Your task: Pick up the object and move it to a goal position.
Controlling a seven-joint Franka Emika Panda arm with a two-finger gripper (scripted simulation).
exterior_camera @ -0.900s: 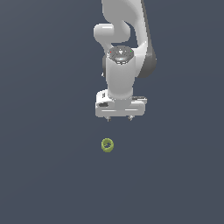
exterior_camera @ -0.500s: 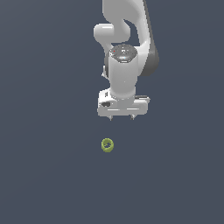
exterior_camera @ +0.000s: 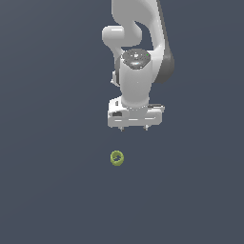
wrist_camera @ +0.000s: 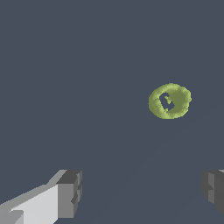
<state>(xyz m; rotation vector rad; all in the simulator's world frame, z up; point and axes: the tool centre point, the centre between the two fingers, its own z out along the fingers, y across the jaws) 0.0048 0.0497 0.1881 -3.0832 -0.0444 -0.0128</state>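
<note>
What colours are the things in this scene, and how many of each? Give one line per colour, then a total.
Yellow-green: 1, the ring
White: 1, the robot arm with its gripper, fingers apart
Total: 2

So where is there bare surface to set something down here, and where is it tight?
Nearly all the dark surface is bare. The only item lying on it is the small yellow-green ring. Wide free patches lie to the exterior view's left and right of the ring and below it in that view. The tight spot is the gap between the ring and the open claw hanging apart from it.
</note>
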